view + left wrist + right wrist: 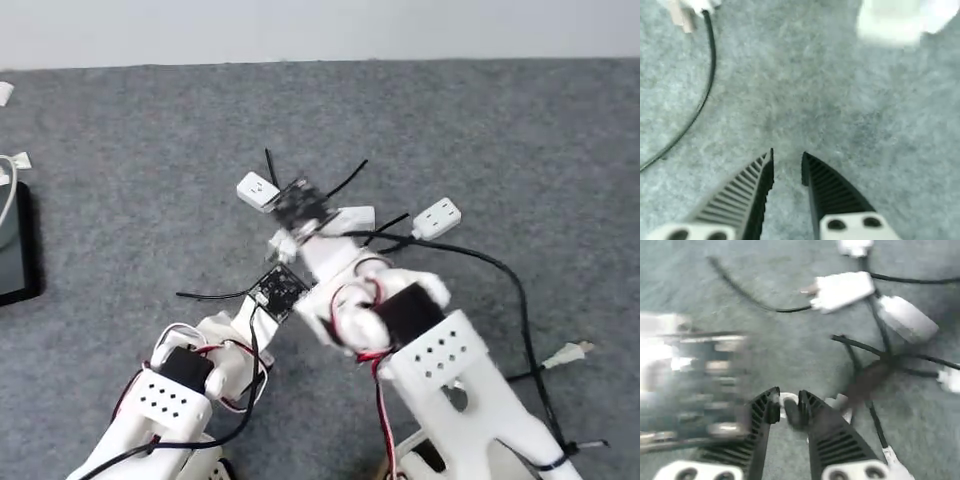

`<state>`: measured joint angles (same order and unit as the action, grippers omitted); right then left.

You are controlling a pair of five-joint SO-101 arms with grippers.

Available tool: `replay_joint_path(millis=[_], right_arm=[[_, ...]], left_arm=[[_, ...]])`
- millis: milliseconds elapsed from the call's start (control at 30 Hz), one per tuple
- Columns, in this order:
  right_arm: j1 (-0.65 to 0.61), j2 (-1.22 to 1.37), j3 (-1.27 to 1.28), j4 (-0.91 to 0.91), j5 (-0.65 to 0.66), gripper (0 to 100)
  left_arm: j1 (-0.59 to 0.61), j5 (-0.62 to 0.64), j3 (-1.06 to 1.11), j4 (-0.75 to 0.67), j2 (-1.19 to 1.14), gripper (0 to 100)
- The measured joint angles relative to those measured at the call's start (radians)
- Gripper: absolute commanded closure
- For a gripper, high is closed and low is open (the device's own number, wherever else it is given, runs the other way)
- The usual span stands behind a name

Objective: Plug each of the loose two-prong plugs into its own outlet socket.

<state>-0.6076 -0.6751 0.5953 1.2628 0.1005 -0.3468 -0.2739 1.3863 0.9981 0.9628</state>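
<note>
Left side first. My left arm point(170, 395) comes in from 7 o'clock over the carpet point(120, 150), wrist up near the middle. Left pincer point(787, 160): narrow gap, nothing in it, tips just over bare carpet. Ahead of it and off to one side lies a plug point(682, 12), prongs bare, with its black cord point(710, 65) trailing back across the carpet. It's well apart from the tips.

Middle: both wrists crowd together at the centre. Left outlet point(257, 190) sits at 11 o'clock from them, just beside.

Right pincer point(788, 397): nearly closed, pinching a small white piece point(785, 399) with a dark bit against it. It's too blurred to tell if that's a plug. Beyond the tips a second plug point(840, 290) lies flat, prongs bare, cord attached. Near it is a white block point(907, 317) on a tangle of black cords; can't tell whether outlet or plug.

Right side: right arm point(440, 360) comes in from 5 o'clock. Right outlet point(437, 217) is between 2 and 3 o'clock from the wrists, slots facing up. Third plug point(570, 352) is at 4 o'clock near the edge, prongs pointing to 3 o'clock, on a black cord, well apart from both pincers.
</note>
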Motion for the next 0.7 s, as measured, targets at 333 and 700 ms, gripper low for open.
replay_joint_path(millis=[333,700], right_arm=[[0.198,0.0,0.25,-0.227,-0.049,99.0],[0.298,0.0,0.385,-0.351,0.014,99.0]], left_arm=[[0.155,0.295,0.0,-0.167,0.0,98],[0.163,0.313,0.0,-0.175,0.0,98]])
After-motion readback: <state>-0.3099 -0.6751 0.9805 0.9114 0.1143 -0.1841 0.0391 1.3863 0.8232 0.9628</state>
